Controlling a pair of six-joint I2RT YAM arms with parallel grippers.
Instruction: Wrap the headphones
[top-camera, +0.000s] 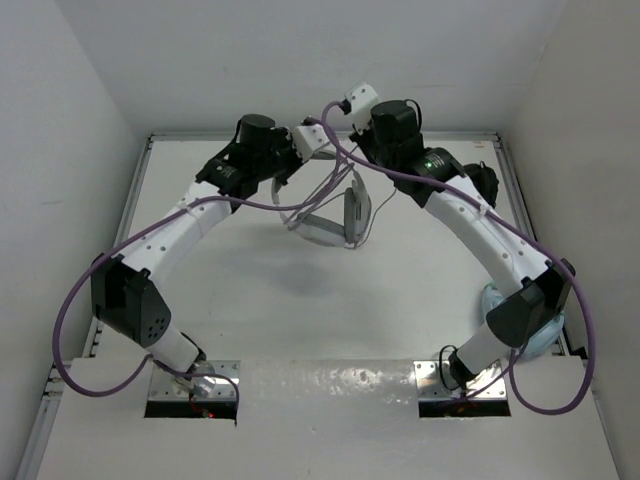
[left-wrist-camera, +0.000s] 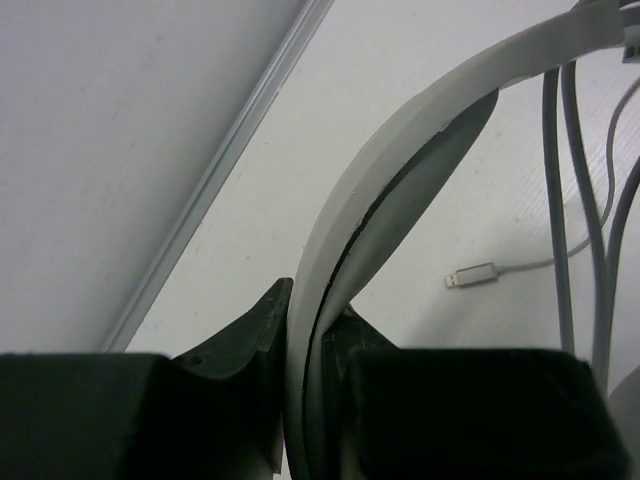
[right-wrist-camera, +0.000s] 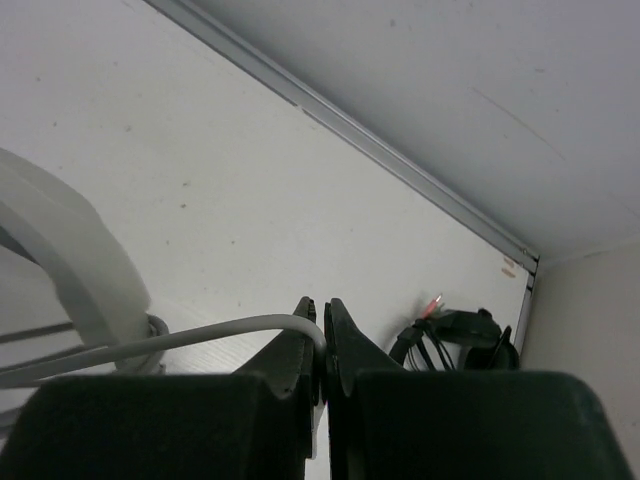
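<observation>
The white headphones (top-camera: 340, 215) are held up over the far middle of the table. My left gripper (top-camera: 298, 185) is shut on their wide pale headband (left-wrist-camera: 400, 170), which runs up between the jaws (left-wrist-camera: 315, 320). My right gripper (top-camera: 352, 152) is shut on the thin pale cable (right-wrist-camera: 200, 335), pinched at the fingertips (right-wrist-camera: 322, 325). The cable runs left toward the headband (right-wrist-camera: 70, 250). Several cable strands (left-wrist-camera: 560, 180) hang beside the headband, and the cable's silver USB plug (left-wrist-camera: 472, 277) lies on the table below.
Black headphones (top-camera: 485, 180) lie at the far right by the wall, also in the right wrist view (right-wrist-camera: 460, 335). Light blue headphones (top-camera: 520, 320) sit behind the right arm's base. A raised rim (left-wrist-camera: 230, 160) edges the white table.
</observation>
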